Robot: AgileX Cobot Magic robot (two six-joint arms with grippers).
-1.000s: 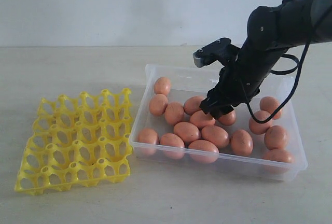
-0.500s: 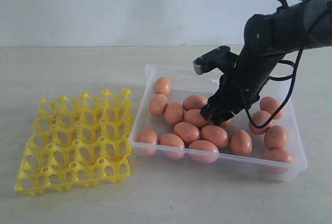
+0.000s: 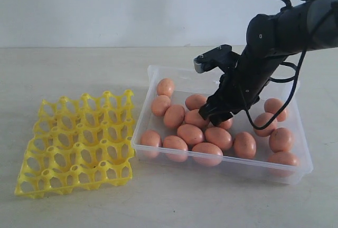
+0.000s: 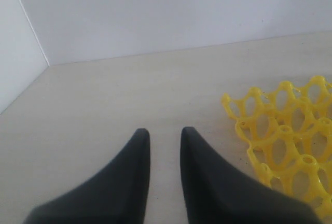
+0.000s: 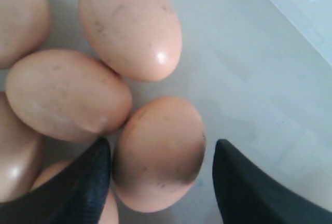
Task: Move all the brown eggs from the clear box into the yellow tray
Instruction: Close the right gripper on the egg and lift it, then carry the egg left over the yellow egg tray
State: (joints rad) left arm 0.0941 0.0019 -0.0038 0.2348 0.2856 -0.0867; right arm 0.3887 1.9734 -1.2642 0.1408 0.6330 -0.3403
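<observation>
Several brown eggs (image 3: pixel 190 133) lie loose in the clear box (image 3: pixel 230 167) on the right of the table. My right gripper (image 3: pixel 215 116) is down inside the box among the eggs in the middle. In the right wrist view it (image 5: pixel 162 149) stands open with one brown egg (image 5: pixel 155 130) between its fingers: one finger touches the egg's side, while the other stays apart from it. The yellow tray (image 3: pixel 79 138) lies empty to the left of the box. My left gripper (image 4: pixel 165 133) hovers open over bare table beside the tray's corner (image 4: pixel 280 130), holding nothing.
The pale table top runs back to a white wall. More eggs (image 5: pixel 67 94) crowd against the one between the right fingers. The box's far wall (image 5: pixel 290 6) lies beyond bare box floor. A black cable (image 3: pixel 285 96) hangs from the right arm over the box.
The right gripper has sunk lower and shifted a little to the left inside the box, down among the middle eggs. Its jaws have stayed equally wide.
</observation>
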